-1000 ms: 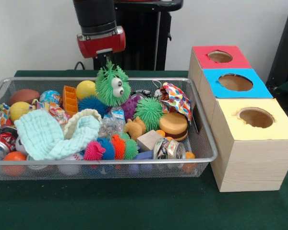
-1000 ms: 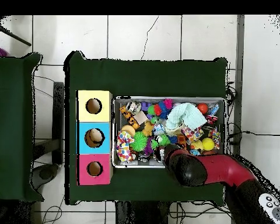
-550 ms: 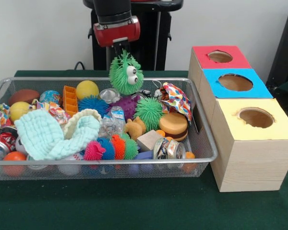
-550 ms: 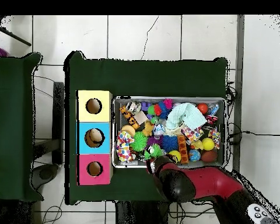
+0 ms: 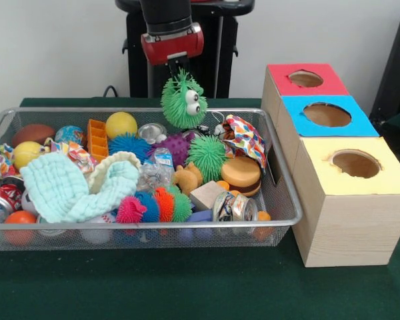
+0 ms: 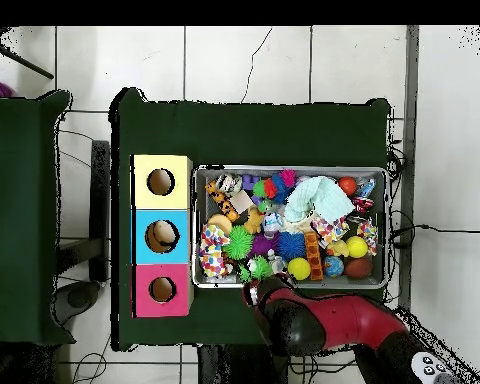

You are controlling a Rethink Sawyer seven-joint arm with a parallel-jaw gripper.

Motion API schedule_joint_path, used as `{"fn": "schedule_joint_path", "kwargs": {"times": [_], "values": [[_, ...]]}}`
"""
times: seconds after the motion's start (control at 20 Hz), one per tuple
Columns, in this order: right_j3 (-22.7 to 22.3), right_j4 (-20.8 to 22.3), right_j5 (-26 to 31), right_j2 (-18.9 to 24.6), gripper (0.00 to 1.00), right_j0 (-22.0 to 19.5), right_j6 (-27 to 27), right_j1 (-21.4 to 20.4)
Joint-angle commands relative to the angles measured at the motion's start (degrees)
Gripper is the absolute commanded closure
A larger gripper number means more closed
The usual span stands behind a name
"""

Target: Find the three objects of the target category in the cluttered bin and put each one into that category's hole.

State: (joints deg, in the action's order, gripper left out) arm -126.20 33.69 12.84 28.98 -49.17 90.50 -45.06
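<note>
We see the end effector (image 5: 179, 69) closed on the top tuft of a green spiky googly-eyed ball (image 5: 183, 100) — the toy hangs clear of the clutter, above the far rim of the wire mesh bin (image 5: 280, 193). From overhead the arm's red and black body covers the grasp, and only a bit of green fuzz (image 6: 261, 266) shows at the bin's edge nearest the robot.

Directly under the hanging toy lie a small silver tin (image 5: 151, 132) and a purple spiky ball (image 5: 180, 147), with a second green spiky ball (image 5: 207, 156) just beside them. To the left sit a yellow ball (image 5: 121, 124), a blue spiky ball (image 5: 128, 144) and an orange plastic block (image 5: 97, 139). A mint green cloth (image 5: 73, 189) fills the front left part of the bin, and a row of pink, blue, orange and green spiky balls (image 5: 155, 205) lines the near wall. A toy burger (image 5: 241, 175) rests at the right end below a colourful patterned pouch (image 5: 245, 139).

Right of the bin on the green counter (image 5: 187, 287) stands the wooden box — its red hole (image 5: 305, 79) farthest, blue hole (image 5: 327, 114) in the middle, yellow hole (image 5: 355, 163) nearest. In the overhead view something tan lies inside the blue hole.
</note>
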Motion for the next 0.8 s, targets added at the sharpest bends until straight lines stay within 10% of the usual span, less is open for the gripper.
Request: {"fn": "schedule_joint_path", "kwargs": {"times": [0.05,0.8], "values": [[1.98,2.47,-2.35,-1.56,0.0,0.1,4.55,2.06],[2.69,1.69,-2.99,-2.72,0.0,2.84,5.96,0.55]]}}
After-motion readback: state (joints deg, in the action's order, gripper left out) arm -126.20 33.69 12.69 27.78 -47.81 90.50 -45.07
